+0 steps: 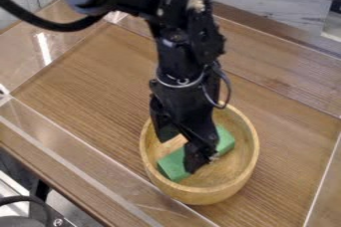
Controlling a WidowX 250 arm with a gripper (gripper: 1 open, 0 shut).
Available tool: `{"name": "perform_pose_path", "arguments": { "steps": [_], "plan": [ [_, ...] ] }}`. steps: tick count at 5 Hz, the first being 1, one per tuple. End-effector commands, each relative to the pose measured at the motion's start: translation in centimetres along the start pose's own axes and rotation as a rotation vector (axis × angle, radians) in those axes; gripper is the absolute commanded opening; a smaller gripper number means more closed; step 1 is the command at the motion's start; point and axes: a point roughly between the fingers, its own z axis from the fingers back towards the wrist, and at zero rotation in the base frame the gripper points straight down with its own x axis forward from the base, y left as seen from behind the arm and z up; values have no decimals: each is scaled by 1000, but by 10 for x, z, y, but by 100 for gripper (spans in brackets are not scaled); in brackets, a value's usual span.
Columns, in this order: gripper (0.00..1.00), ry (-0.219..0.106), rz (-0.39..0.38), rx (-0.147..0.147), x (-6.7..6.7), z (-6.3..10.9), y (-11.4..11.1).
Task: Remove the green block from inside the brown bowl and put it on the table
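The brown bowl (226,185) sits on the table (94,82) near its front right. Inside it lies the green block (177,164), a bright green bar partly covered by my gripper. My black gripper (182,147) reaches down into the bowl from above and stands open, one finger on each side of the block's middle. Whether the fingers touch the block cannot be told. The block's middle part is hidden behind the fingers.
Clear plastic walls (54,136) run along the table's front and left edges. The black arm (180,32) rises from the bowl toward the upper left. Bare wood-grain surface lies left of and behind the bowl.
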Motion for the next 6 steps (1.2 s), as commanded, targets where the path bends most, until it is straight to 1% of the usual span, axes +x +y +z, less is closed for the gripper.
{"name": "perform_pose_path", "arguments": {
  "steps": [1, 2, 3, 4, 5, 6],
  "plan": [
    [100, -46, -10, 12, 10, 6, -8],
    [100, -49, -17, 10, 13, 5, -19],
    [100, -49, -12, 7, 17, -4, -15],
    [100, -52, 34, 7, 12, -22, -6],
    [0, -56, 81, 9, 8, -37, 4],
    [0, -51, 50, 3, 5, -39, 14]
  ]
}}
